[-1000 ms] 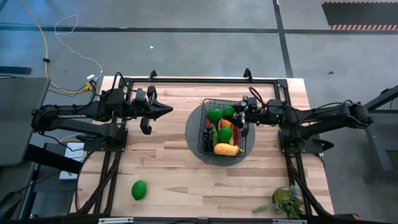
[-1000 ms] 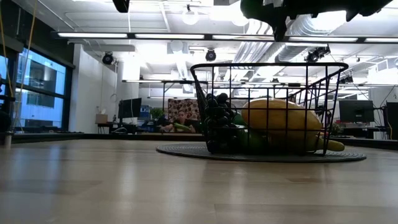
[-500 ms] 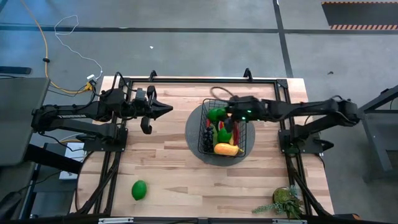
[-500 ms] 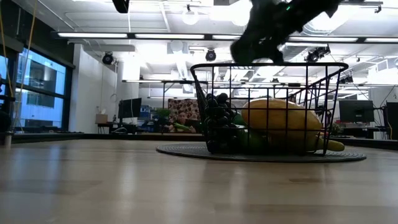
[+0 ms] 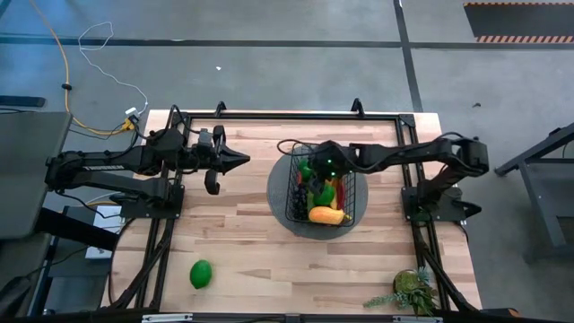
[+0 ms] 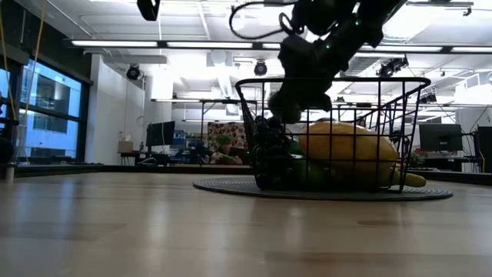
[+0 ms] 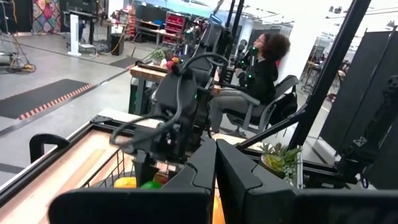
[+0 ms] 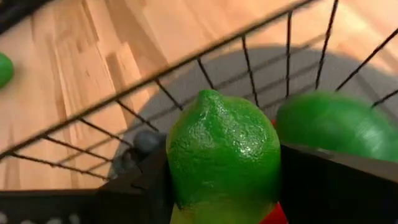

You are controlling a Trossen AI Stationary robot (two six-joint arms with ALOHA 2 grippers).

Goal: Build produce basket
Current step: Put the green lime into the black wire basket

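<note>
A wooden table (image 5: 242,242) seen from above, with two dark robot arms reaching in from either side. Near the middle sits a black wire basket (image 5: 301,208) on a dark grey round mat (image 5: 276,193). The basket holds toy produce: a yellow fruit (image 5: 326,215), red pieces, dark grapes (image 6: 267,138) and green round fruits.

The right gripper (image 5: 320,165) hangs over the far end of the basket, just inside its rim. Its wrist camera shows a bumpy green lime (image 8: 222,151) held between the two dark fingers (image 8: 339,186), with the basket wires just beyond and a second green fruit (image 8: 336,126) beside it. From table level the gripper appears to dip below the top edge of the basket, though its tips are hard to make out there.

The left gripper (image 5: 240,161) hovers above bare table left of the mat, well apart from the basket, fingers pressed together and holding nothing.

Another green fruit (image 5: 201,274) lies alone near the front left of the table. A leafy green plant (image 5: 409,292) sits at the front right corner.
</note>
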